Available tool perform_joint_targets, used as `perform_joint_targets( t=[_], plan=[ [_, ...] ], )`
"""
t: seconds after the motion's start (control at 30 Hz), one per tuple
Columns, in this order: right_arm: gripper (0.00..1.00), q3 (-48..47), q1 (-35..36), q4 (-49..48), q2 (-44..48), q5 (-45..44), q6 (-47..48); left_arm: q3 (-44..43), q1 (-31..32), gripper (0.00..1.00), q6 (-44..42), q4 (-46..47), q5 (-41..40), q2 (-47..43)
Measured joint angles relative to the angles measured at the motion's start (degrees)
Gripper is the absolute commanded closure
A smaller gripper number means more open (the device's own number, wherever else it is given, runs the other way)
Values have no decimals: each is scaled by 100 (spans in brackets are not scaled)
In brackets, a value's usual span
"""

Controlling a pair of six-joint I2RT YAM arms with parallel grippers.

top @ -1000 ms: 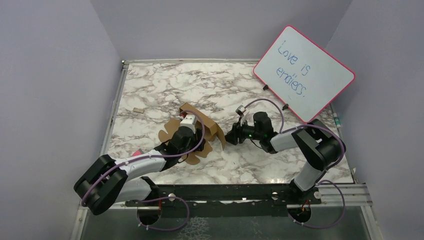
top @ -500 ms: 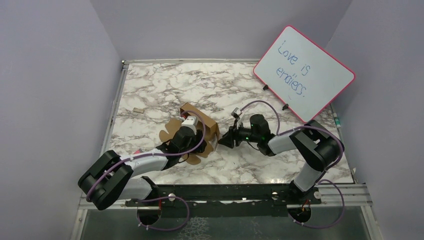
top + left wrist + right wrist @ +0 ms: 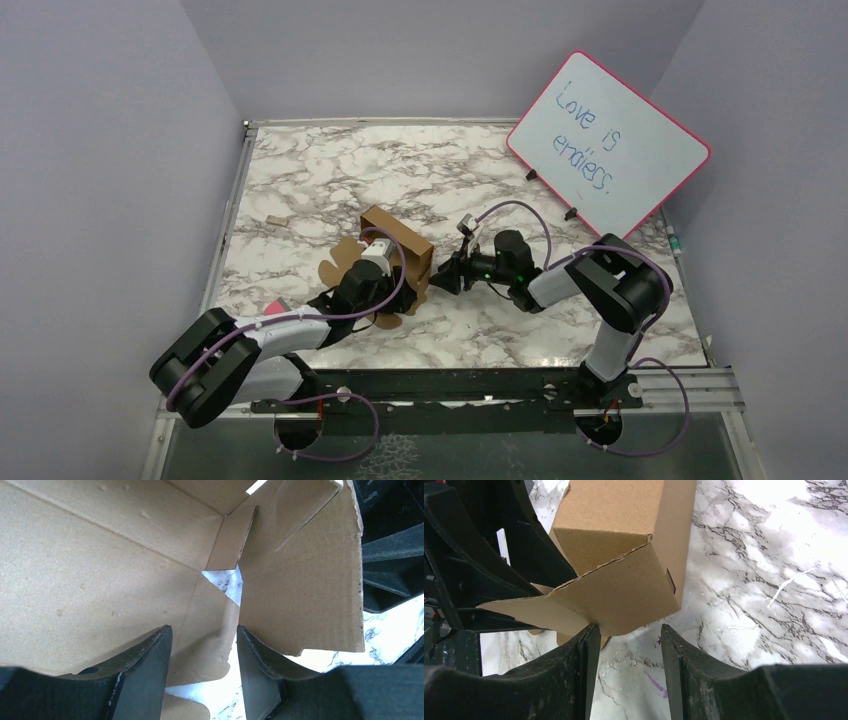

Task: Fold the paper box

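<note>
The paper box (image 3: 398,256) is plain brown cardboard, partly folded, with walls raised and scalloped flaps lying flat at its near-left. My left gripper (image 3: 376,262) reaches into it from the near side. In the left wrist view the box's inner walls (image 3: 115,565) fill the frame and my left gripper (image 3: 204,645) is open, with nothing clamped. My right gripper (image 3: 447,274) is at the box's right side. In the right wrist view it (image 3: 630,630) is open, and a loose side flap (image 3: 614,597) of the box (image 3: 624,520) rests against its left fingertip (image 3: 591,635).
A pink-framed whiteboard (image 3: 608,145) leans at the back right. A tiny tan scrap (image 3: 276,219) lies on the marble table (image 3: 330,170) to the left. Grey walls close in the table on three sides. A purple mark (image 3: 655,685) is on the tabletop under my right gripper.
My right gripper has moved left up to the box's right side. The right flap, which lay spread out, now stands closer against the box. My left gripper has stayed inside the box.
</note>
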State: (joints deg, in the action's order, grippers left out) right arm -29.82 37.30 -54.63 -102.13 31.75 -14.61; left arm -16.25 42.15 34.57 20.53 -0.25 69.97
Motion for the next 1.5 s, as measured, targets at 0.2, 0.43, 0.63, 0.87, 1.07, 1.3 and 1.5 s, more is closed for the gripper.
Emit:
perform_joint_targets(
  t=[0.2, 0.43, 0.63, 0.87, 1.07, 1.3, 1.5],
  plan=[
    [47, -2, 98, -260, -136, -83, -17, 20, 20, 46, 13, -345, -39, -365],
    [47, 0, 114, -319, -142, -133, -17, -267, 24, 46, -33, -1320, -507, -1346],
    [47, 0, 175, -321, -142, -162, -15, -476, -17, 44, -28, -1816, -850, -2006],
    [46, -2, 219, -365, -151, -197, -13, -638, -922, 41, 284, -1711, -649, -2024],
    [45, 0, 251, -380, -151, -254, 9, -629, -2026, 39, 988, -772, 269, -1517],
    [44, -2, 289, -389, -151, -308, 57, -632, -2664, 42, 1685, 138, 876, -901],
    [44, 0, 304, -437, -168, -374, 70, -638, -2970, 52, 2127, 728, 1093, -116]
  ],
)
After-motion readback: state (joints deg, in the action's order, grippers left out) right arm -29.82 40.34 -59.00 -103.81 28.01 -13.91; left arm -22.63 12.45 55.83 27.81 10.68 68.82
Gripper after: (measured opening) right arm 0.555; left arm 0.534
